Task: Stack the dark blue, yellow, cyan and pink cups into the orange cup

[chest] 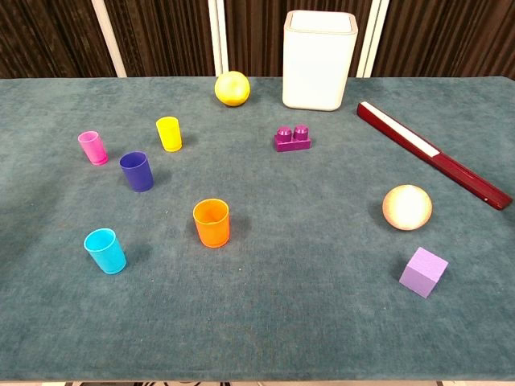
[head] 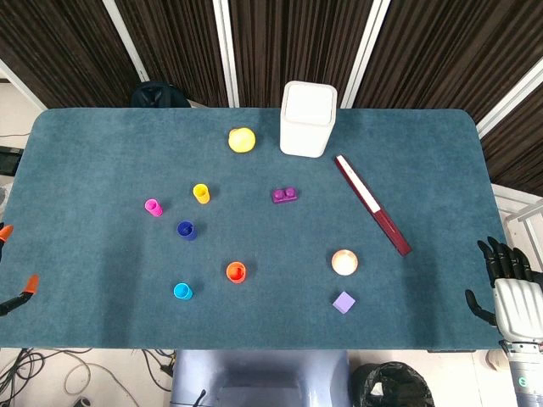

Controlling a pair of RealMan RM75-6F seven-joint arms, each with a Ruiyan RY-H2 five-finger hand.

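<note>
Five small cups stand upright and apart on the left half of the blue-green table. The orange cup [head: 236,272] [chest: 212,223] is nearest the middle. The cyan cup [head: 182,292] [chest: 105,251] stands at the front left. The dark blue cup [head: 187,230] [chest: 137,171], yellow cup [head: 201,193] [chest: 169,133] and pink cup [head: 153,207] [chest: 93,148] stand further back. My right hand [head: 507,284] hangs off the table's right edge, fingers apart and holding nothing, far from the cups. My left hand shows in part at the head view's left edge.
A white bin [head: 307,119] and yellow ball [head: 242,139] stand at the back. A purple brick [head: 284,195], dark red bar [head: 372,204], pale ball [head: 344,262] and lilac cube [head: 343,302] lie right of the cups. My left hand's black orange-tipped fingers [head: 19,292] poke in at the left edge.
</note>
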